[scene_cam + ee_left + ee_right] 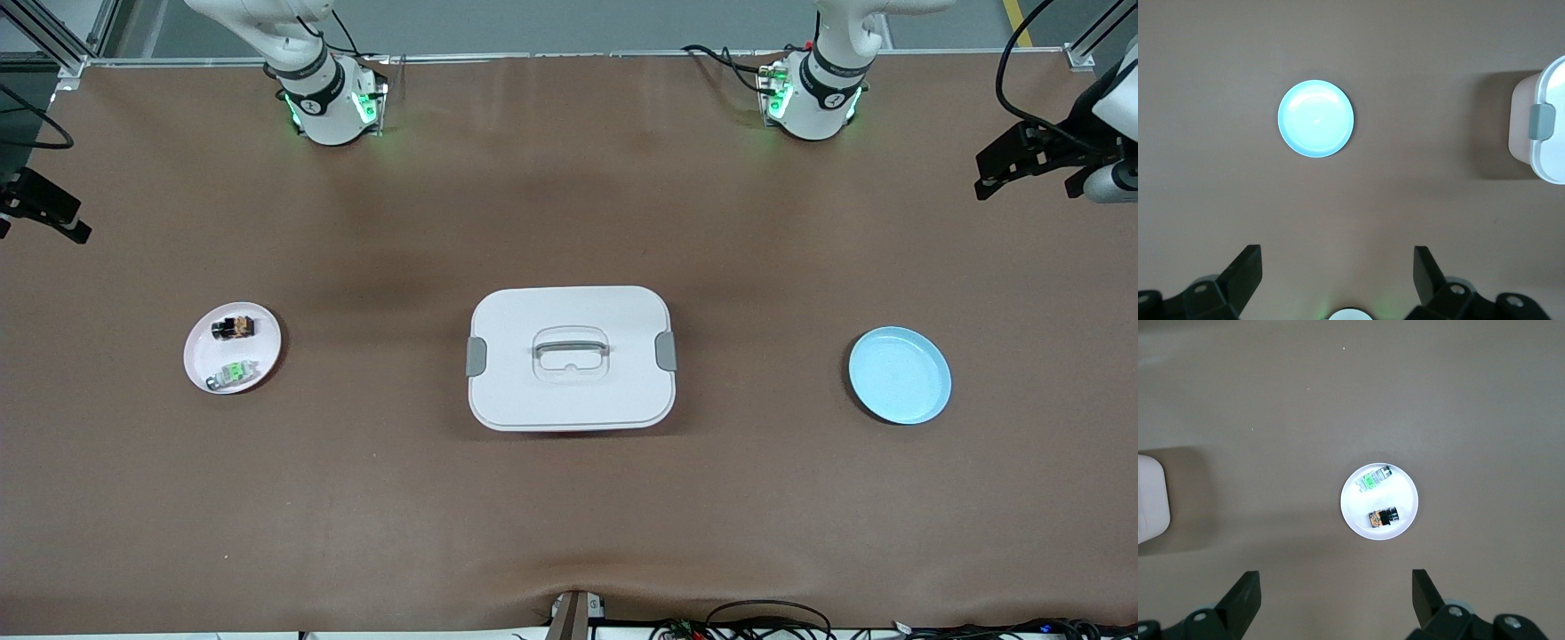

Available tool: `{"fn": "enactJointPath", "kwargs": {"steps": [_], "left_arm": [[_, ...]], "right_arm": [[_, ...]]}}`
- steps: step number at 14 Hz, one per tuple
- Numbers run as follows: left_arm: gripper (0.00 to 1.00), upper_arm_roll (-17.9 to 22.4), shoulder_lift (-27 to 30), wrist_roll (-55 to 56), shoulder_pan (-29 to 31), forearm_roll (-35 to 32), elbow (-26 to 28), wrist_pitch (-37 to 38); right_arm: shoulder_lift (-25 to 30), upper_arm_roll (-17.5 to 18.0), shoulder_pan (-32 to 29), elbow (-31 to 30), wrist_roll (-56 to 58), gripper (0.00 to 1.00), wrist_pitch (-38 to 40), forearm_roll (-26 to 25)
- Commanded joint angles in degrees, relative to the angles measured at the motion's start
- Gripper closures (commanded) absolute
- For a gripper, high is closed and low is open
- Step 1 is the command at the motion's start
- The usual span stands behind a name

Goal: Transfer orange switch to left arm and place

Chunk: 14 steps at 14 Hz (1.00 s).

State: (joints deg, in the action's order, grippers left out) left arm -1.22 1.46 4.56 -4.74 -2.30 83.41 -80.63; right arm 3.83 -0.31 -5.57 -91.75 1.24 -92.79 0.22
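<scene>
The orange switch is a tiny black block with an orange-brown middle. It lies on the small pink plate toward the right arm's end of the table, and shows in the right wrist view too. The white box with grey clasps stands mid-table; its edge shows in both wrist views. My right gripper is open and empty, high above the table near the pink plate. My left gripper is open and empty, high above the table near the blue plate. Both hands show in the front view.
A green-and-silver component lies on the pink plate nearer the front camera than the switch. An empty blue plate sits toward the left arm's end. My black grippers hang over the table's ends. Cables run along the near edge.
</scene>
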Motion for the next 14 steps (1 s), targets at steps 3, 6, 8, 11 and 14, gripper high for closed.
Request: {"fn": "enactJointPath", "kwargs": {"steps": [3, 6, 8, 11, 14], "left_arm": [[0.0, -0.18, 0.74, -0.96, 0.34, 0.98, 1.23, 0.57], [0.0, -0.18, 0.74, -0.96, 0.34, 0.98, 1.5, 0.39], [0.0, -0.18, 0.65, -0.96, 0.34, 0.98, 1.5, 0.22], [0.0, -0.18, 0.48, -0.96, 0.43, 0.98, 1.58, -0.4], [0.0, -0.18, 0.48, -0.96, 0.52, 0.98, 2.28, -1.1]], "right_arm": [[-2.34, 0.22, -0.05, 1.75, 0.35, 0.0, 0.51, -0.04], [-2.95, 0.14, -0.49, 1.58, 0.78, 0.0, 0.24, -0.57], [-5.67, 0.22, -0.32, 1.23, 0.78, 0.0, -0.98, -1.53], [-8.4, 0.14, -0.23, -0.52, 0.87, 0.0, -1.95, -3.73], [-9.19, 0.22, -0.4, -5.43, 4.28, 0.0, -6.15, -6.19]]}}
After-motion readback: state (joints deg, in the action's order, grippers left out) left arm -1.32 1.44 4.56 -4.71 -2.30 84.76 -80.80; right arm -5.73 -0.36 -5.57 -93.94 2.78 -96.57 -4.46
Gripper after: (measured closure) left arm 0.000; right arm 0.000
